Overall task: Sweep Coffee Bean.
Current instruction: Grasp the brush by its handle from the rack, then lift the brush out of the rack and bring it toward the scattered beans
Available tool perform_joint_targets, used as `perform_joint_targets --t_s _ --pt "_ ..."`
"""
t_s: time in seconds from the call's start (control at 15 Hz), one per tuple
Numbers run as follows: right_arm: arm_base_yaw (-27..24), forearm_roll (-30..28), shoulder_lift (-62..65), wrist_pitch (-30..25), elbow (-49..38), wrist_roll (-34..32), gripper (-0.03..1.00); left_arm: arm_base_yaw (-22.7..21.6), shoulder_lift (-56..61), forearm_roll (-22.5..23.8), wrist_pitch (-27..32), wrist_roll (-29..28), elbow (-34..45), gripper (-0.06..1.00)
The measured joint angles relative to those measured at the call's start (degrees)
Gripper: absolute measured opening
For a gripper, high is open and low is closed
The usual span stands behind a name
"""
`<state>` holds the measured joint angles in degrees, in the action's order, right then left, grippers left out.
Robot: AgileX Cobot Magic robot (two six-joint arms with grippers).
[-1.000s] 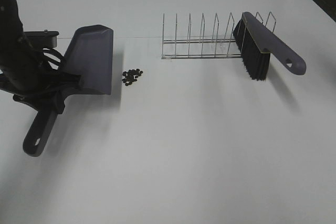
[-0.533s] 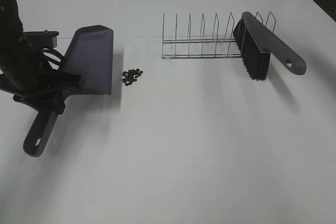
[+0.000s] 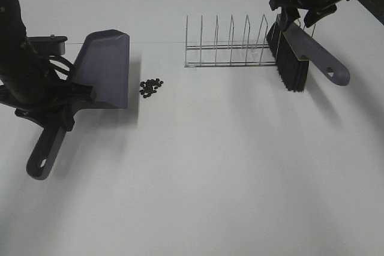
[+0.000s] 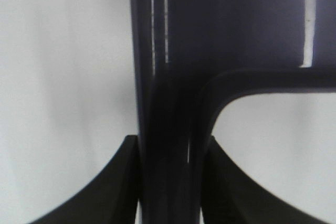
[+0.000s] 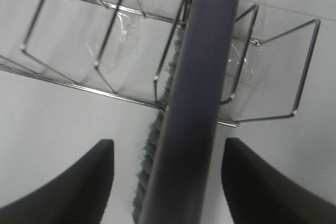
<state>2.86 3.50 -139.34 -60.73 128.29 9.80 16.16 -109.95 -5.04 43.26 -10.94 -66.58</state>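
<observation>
The coffee bean (image 3: 151,87) pile lies on the white table just right of the dustpan's (image 3: 105,67) lip. My left gripper (image 3: 65,107) is shut on the dustpan's handle, and the left wrist view shows that handle (image 4: 170,129) pinched between the two fingers. The grey brush (image 3: 303,49) with black bristles stands in the right end of the wire rack (image 3: 231,49). My right gripper (image 3: 298,19) hovers over the brush's back (image 5: 194,98). It is open, with a finger (image 5: 79,187) on either side and a gap showing on both sides.
The wire rack's upright dividers stand left of the brush. The brush handle (image 3: 333,71) sticks out toward the front right. The dustpan handle's end (image 3: 41,163) points to the front left.
My right gripper came down from the top right corner and now sits over the brush, fingers straddling it. The left gripper, dustpan and beans have not moved.
</observation>
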Motion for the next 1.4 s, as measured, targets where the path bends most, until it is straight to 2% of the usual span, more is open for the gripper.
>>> perform_joint_targets --t_s 0.4,0.47,0.53,0.67,1.07,1.2,1.4 --pt "-0.1 -1.9 -4.8 4.1 0.1 -0.2 0.47 0.0 0.0 -0.1 0.3 0.0 0.0 0.27" --pt "-0.1 -3.5 -5.6 4.5 0.2 -3.3 0.32 0.0 0.0 -0.1 0.4 0.0 0.0 0.27" --pt "-0.1 -3.5 -5.6 4.1 0.5 -5.0 0.29 0.0 0.0 -0.1 0.4 0.0 0.0 0.27" --pt "0.1 -4.5 -5.8 1.1 2.5 -7.0 0.29 0.0 0.0 -0.1 0.4 0.0 0.0 0.27" --pt "0.1 -5.3 -1.9 -5.7 9.3 -7.7 0.29 0.0 0.0 -0.1 0.5 0.0 0.0 0.27" --pt "0.1 -3.5 1.7 -8.7 9.5 -7.7 0.29 0.0 0.0 -0.1 1.0 0.0 0.0 0.27" --pt "0.1 -1.0 4.3 -9.3 9.6 -7.7 0.29 0.0 0.0 0.8 2.8 0.0 0.0 0.27"
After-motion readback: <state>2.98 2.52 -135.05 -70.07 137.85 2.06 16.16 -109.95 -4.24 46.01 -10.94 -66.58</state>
